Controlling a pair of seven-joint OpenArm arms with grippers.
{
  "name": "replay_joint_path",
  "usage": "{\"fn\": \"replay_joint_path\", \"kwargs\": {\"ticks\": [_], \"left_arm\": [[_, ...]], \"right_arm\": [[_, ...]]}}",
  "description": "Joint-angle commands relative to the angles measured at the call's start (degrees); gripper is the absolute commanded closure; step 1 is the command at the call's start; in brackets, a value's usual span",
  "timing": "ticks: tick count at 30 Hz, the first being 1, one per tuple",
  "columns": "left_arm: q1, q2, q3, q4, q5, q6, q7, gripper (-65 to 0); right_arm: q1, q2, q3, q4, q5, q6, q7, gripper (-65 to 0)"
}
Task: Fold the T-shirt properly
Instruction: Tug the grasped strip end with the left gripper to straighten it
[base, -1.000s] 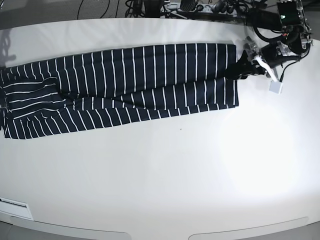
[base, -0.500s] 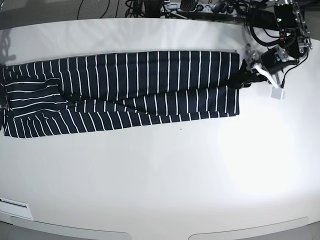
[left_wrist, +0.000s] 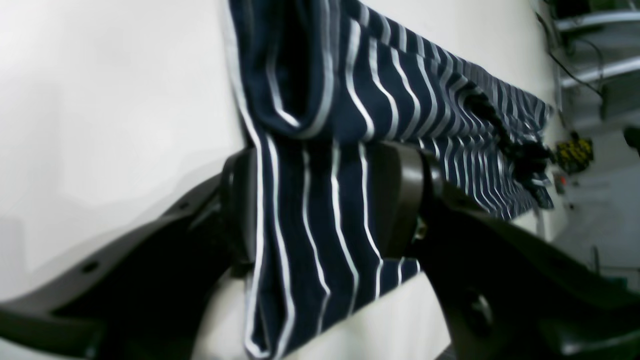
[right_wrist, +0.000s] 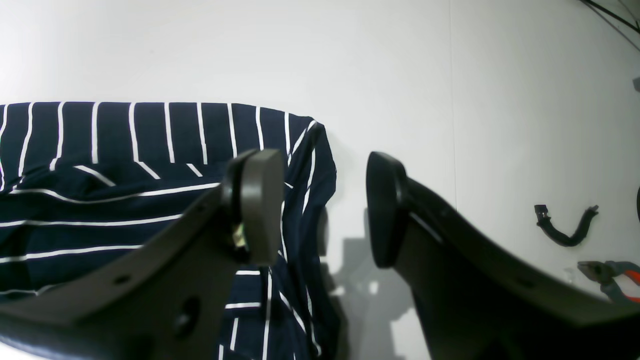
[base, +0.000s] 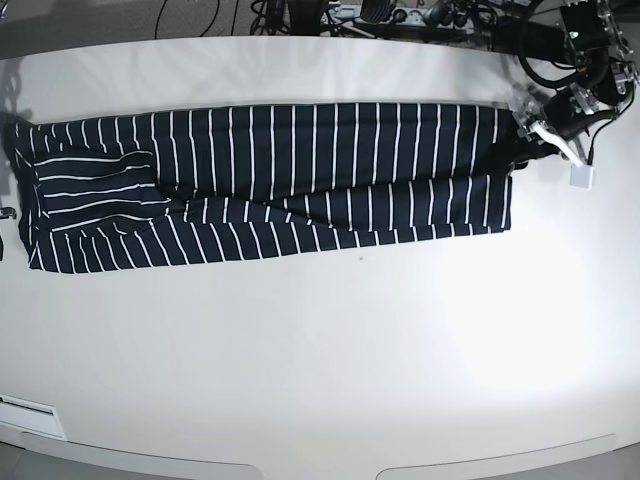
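The T-shirt (base: 270, 185) lies in a long folded strip near the far edge of the white table (base: 320, 340). The left end effector (left_wrist: 325, 200) is part open at the shirt's end by the table's right edge. The right end effector (right_wrist: 325, 210) has its fingers apart, holding nothing, just beside the shirt's other end. Pliers (right_wrist: 610, 275) and a small black clip (right_wrist: 565, 232) lie on the table nearby. Cables (base: 330, 15) hang behind the table's far edge.
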Motion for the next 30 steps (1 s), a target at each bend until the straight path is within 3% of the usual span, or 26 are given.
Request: {"fn": "replay_joint_path", "kwargs": {"ticks": [1, 7, 14, 24, 30], "left_arm": [[-0.3, -0.8, -0.3, 0.7, -2.4, -1.7, -0.5, -35.5], [-3.1, -0.8, -0.5, 0.7, -2.3, -4.4, -0.7, -35.5], [-5.2, -0.9, -0.5, 0.7, 0.1, -4.3, 0.4, -35.5], [-5.2, -0.8, -0.6, 0.7, 9.6, 1.4, -2.2, -35.5], [-6.9, -0.8, -2.6, 0.8, 10.2, 1.6, -2.4, -35.5]], "right_arm": [[0.8, 1.6, 0.7, 0.5, 0.2, -0.2, 1.5, -30.0], [0.8, 1.6, 0.7, 0.5, 1.3, -0.2, 1.5, -30.0], [0.8, 1.6, 0.7, 0.5, 1.5, -0.1, 1.4, -30.0], [0.8, 1.6, 0.7, 0.5, 1.5, -0.1, 1.5, -30.0], [0.8, 1.6, 0.7, 0.5, 1.4, -0.1, 1.5, -30.0]]}}
